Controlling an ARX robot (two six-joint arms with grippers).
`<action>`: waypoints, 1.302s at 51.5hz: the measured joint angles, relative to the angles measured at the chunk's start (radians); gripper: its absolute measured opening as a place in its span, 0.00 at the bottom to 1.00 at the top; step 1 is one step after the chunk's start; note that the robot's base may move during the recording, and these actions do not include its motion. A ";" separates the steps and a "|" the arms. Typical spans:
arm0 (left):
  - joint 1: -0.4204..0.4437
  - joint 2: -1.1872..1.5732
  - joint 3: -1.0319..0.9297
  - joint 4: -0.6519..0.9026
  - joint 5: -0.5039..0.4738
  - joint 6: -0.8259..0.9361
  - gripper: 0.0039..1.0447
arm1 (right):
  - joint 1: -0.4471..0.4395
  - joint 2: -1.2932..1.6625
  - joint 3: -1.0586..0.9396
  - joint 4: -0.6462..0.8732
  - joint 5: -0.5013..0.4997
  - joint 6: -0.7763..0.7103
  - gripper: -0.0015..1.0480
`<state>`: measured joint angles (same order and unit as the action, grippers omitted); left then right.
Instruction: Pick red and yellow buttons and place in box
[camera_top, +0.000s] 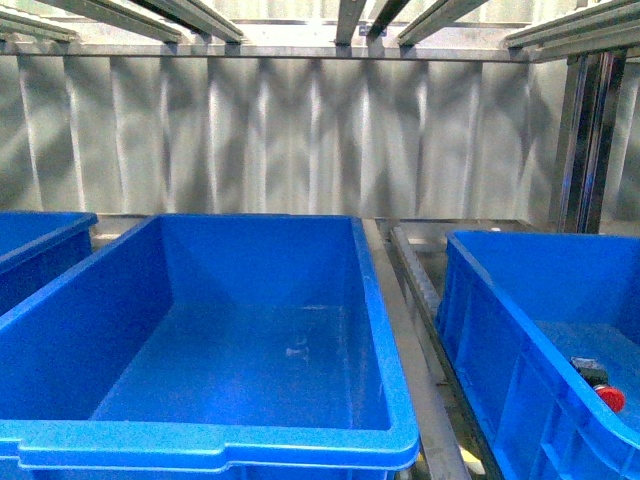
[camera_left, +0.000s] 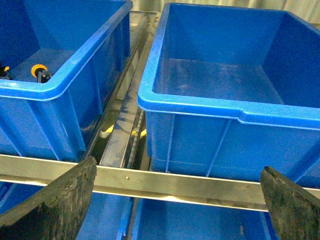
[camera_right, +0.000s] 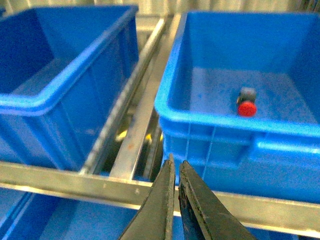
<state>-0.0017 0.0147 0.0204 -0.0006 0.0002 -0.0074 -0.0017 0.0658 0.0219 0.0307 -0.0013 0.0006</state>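
middle blue box (camera_top: 210, 447) on steel rack (camera_top: 398, 330) | corrugated metal wall (camera_top: 300, 130) behind

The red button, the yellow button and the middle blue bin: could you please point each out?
red button (camera_right: 247, 108), right wrist view, on its domed cap.
yellow button (camera_left: 39, 70), left wrist view, on its cap.
middle blue bin (camera_top: 250, 441), front view, on its near rim.
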 joint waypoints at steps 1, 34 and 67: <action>0.000 0.000 0.000 0.000 0.000 0.000 0.93 | 0.000 -0.025 0.000 -0.018 0.002 0.000 0.04; 0.000 0.000 0.000 0.000 0.000 0.000 0.93 | 0.000 -0.061 0.000 -0.029 0.002 -0.001 0.90; 0.001 0.000 0.000 0.000 0.003 0.000 0.93 | 0.001 -0.061 0.000 -0.029 0.008 0.000 0.93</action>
<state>-0.0010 0.0147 0.0204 -0.0006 0.0029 -0.0071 -0.0010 0.0044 0.0219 0.0013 0.0063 0.0010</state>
